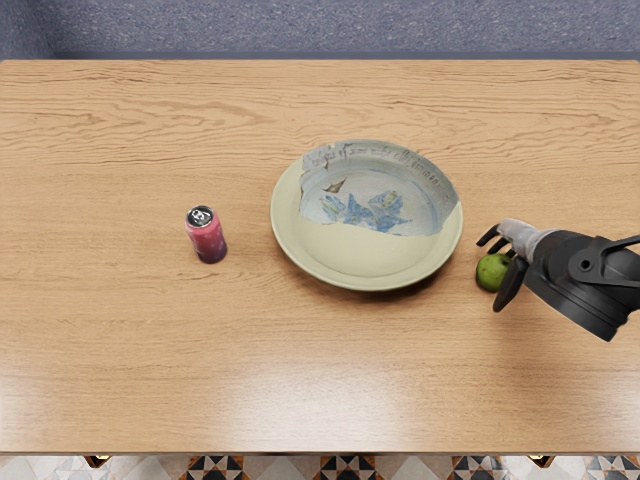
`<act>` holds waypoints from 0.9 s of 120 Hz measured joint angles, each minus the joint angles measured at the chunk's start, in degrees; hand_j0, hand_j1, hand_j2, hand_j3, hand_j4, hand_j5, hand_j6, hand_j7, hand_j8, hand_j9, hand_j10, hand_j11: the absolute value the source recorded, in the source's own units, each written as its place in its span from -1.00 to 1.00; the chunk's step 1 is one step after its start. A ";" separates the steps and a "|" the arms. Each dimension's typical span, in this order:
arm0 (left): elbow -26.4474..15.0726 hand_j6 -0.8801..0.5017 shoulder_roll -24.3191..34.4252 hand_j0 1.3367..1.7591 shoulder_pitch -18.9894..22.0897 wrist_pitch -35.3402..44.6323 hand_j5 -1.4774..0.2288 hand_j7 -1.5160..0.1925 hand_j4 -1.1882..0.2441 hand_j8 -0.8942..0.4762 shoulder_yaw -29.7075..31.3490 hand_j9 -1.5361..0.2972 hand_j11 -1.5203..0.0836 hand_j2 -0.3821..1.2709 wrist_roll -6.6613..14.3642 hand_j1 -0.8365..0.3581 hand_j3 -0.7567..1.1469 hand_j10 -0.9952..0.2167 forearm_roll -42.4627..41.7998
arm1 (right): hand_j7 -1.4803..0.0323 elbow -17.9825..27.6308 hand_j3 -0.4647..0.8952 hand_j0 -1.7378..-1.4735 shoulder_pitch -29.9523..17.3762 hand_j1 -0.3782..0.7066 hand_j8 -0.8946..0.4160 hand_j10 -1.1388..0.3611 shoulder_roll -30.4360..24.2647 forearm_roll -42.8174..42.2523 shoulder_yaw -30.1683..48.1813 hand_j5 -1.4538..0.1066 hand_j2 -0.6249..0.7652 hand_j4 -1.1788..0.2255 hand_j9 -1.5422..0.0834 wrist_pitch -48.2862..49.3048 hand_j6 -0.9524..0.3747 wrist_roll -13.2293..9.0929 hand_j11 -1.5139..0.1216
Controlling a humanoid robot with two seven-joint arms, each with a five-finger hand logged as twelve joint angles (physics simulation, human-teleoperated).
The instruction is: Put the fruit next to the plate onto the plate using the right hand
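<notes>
Right hand (516,252) hovered at the green fruit (490,272), which lay on the table just right of the plate (350,272).
Fingers were spread, bracketing the fruit without clenching. Small, round and probably light, it looked apt to roll, so a grip across its middle seemed best.

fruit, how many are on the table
1. A green fruit lies on the table just right of the plate, at the right hand, which partly covers it. None seems hidden.
</notes>
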 joint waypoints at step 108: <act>0.00 0.27 0.00 0.52 0.00 0.00 0.73 0.77 0.66 0.30 0.00 0.68 0.90 -0.54 0.00 0.98 -0.21 0.64 0.00 | 0.23 -1.52 -0.32 -0.40 -0.99 -0.01 -0.28 -0.05 0.54 -0.03 -0.03 0.16 -0.22 0.07 0.22 -0.01 -0.20 0.00 0.17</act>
